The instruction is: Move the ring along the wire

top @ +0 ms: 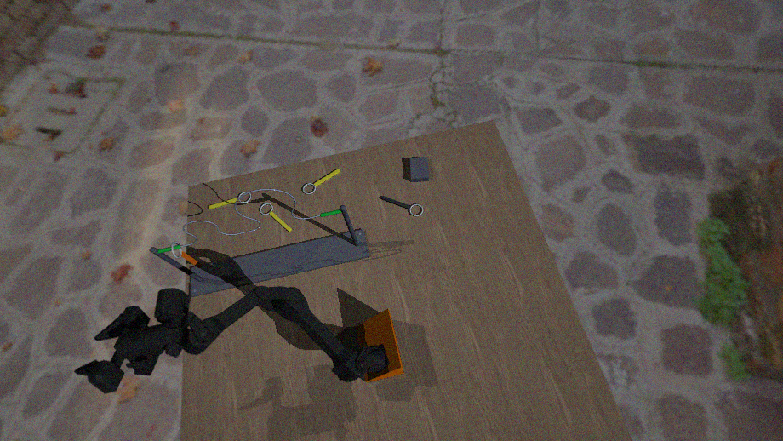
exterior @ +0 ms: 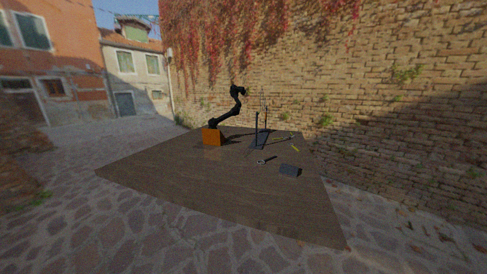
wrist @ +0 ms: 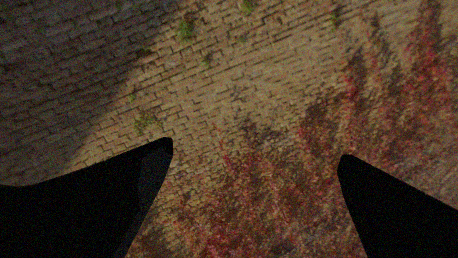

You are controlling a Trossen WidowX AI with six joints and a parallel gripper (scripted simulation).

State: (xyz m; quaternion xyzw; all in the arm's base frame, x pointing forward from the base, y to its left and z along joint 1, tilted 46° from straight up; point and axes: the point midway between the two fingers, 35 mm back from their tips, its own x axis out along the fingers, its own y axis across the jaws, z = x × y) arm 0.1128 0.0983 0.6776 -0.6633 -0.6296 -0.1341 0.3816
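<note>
The ring (top: 176, 250) hangs around the green wire part (top: 164, 249) beside the left post (top: 170, 260) in the top view. Its orange handle (top: 189, 258) (exterior: 265, 114) points down. The thin grey wire (top: 273, 190) curves to the other green part (top: 330, 213) at the right post (top: 349, 226). My gripper (top: 86, 354) (wrist: 254, 154) is open and empty, raised high and apart from the ring and handle. In the wrist view only the brick wall shows between the fingers. In the exterior view the gripper is small and dark.
The posts stand on a grey base (top: 284, 266). Rings with yellow handles (top: 327, 178) (top: 280, 220) (top: 221, 203) and a ring with a dark handle (top: 395, 203) (exterior: 271, 159) lie beyond it. A grey block (top: 419, 168) (exterior: 288, 170) is near the far edge. My arm's mount is orange (top: 391, 342) (exterior: 211, 136).
</note>
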